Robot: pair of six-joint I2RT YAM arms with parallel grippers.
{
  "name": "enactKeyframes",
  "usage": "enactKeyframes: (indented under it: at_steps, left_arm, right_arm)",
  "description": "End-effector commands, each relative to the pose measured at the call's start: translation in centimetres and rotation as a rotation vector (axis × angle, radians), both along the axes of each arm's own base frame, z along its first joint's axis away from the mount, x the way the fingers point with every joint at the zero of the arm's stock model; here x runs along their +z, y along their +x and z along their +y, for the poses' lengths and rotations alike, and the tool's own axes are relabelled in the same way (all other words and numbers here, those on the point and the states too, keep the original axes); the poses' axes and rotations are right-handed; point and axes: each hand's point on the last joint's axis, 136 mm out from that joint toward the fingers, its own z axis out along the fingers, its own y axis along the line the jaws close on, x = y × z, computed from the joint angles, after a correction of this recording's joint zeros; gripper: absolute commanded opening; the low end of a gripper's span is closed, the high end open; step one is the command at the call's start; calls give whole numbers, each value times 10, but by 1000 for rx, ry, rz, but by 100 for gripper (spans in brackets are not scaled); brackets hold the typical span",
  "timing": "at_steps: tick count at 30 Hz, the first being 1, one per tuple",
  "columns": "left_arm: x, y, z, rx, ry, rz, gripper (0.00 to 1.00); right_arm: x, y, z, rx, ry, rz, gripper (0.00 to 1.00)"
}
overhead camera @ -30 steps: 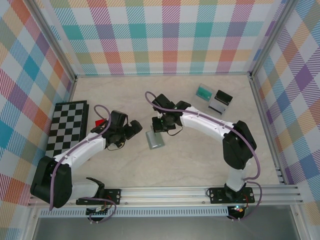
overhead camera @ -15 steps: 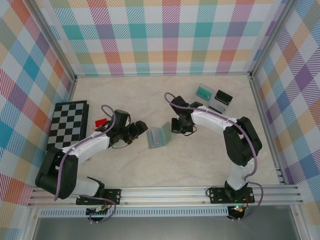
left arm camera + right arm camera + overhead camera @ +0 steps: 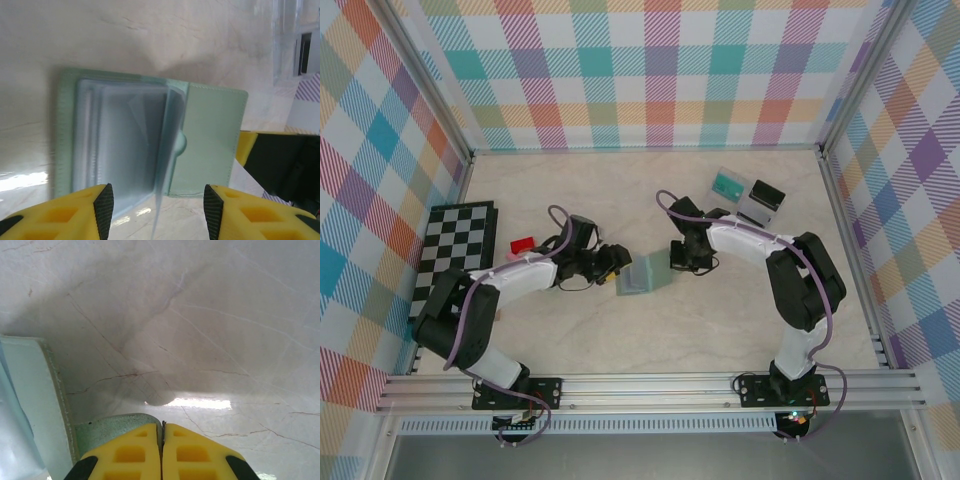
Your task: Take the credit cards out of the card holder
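Note:
The grey-teal card holder (image 3: 640, 275) lies open at mid-table, one panel raised. In the left wrist view the card holder (image 3: 212, 135) shows pale inner sleeves (image 3: 125, 130) and a thin flap standing on edge. My left gripper (image 3: 613, 262) is open just left of it, the gripper (image 3: 156, 210) straddling the flap's near edge without touching. My right gripper (image 3: 677, 262) is shut on the holder's cover edge (image 3: 107, 432), the gripper (image 3: 162, 427) beside the upright panel (image 3: 35, 390). The credit cards are hidden.
A black-and-white chequered board (image 3: 455, 255) lies at the left with a small red object (image 3: 523, 244) beside it. Two clear plastic trays (image 3: 728, 184) (image 3: 760, 203) stand at the back right. Plaid walls enclose the table.
The holder went from lying shut to spread open as my right gripper pulled its cover rightward. My left gripper moved right, up to the holder's left edge.

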Motion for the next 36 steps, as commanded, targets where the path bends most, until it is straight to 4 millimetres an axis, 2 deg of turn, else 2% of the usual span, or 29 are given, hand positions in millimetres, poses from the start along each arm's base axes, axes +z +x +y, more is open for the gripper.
enactKeyframes:
  at_steps: [1,6,12,19,21,24,30,33,36]
  left_arm:
    - [10,4,-20,-65,-40,-31,53]
    - [7,5,-41,-108,-65,-22,49]
    - [8,5,-72,-163,-97,-24,48]
    - [-1,5,-98,-191,-98,-27,51]
    - [-7,4,-100,-200,-82,-28,49]
    - [-23,2,-92,-198,-20,-17,42]
    - [-34,-2,-91,-195,-16,13,33]
    - [-36,-2,-90,-192,-5,19,28]
    - [-40,-3,-87,-182,15,39,20]
  right_arm:
    - [-8,-2,-3,8,0,18,3]
    - [-12,-4,1,11,17,33,3]
    - [-14,-5,5,13,49,39,4]
    - [-6,-8,9,-42,217,55,8]
    - [-4,-10,10,-49,257,63,13]
    - [2,-12,6,-66,295,68,19]
    - [31,-10,-5,-88,322,-5,36]
    - [41,-10,1,-72,368,-16,34]
    - [46,-12,15,-37,436,10,25]
